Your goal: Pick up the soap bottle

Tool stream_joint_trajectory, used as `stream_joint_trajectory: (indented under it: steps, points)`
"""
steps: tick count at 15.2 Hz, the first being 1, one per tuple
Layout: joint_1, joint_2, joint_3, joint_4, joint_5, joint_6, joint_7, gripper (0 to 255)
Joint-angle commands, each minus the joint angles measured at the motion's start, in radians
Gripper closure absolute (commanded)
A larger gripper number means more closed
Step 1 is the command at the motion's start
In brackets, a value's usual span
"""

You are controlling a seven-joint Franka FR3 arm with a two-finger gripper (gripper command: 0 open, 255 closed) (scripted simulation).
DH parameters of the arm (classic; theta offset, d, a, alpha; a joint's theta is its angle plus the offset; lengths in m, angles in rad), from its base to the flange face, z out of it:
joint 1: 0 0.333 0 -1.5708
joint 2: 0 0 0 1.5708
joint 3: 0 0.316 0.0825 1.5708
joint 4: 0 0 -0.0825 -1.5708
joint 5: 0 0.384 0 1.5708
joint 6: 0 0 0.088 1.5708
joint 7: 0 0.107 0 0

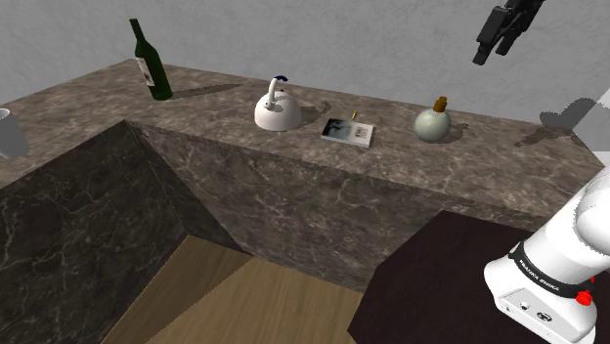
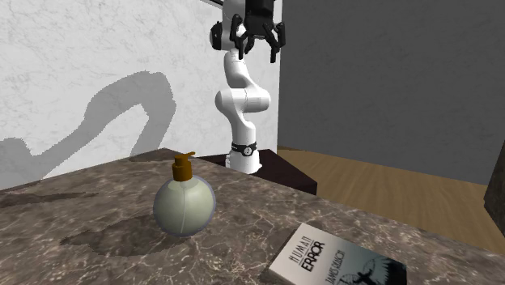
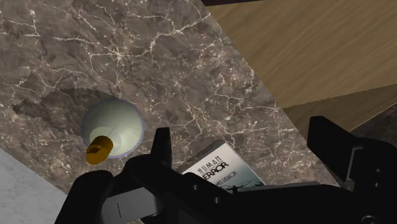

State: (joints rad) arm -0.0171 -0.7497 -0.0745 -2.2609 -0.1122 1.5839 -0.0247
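The soap bottle (image 1: 432,123) is a round, pale greenish-white globe with a short brown pump cap on top. It stands upright on the dark veined stone counter (image 1: 489,166), toward the shoulder view's right and near the far wall. A book (image 1: 349,131) lies near it, to its left, not touching.

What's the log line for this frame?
all-black two-finger gripper: open, high above | round pale-green soap bottle with brown pump: upright on dark marbled counter, untouched

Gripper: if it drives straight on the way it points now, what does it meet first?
Probably the book or the marble counter just beside it; depth is unclear. The soap bottle sits off that line, to one side of the open gripper.
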Motion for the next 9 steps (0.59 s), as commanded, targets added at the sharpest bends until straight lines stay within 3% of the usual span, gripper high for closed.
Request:
stream_joint_trajectory:
  steps: [1, 9]
  points:
    - [0.000, 0.000, 0.000, 0.000, 0.000, 0.000, 0.000, 0]
    - [-0.026, 0.203, -0.141, 0.009, -0.027, 0.162, -0.116, 0]
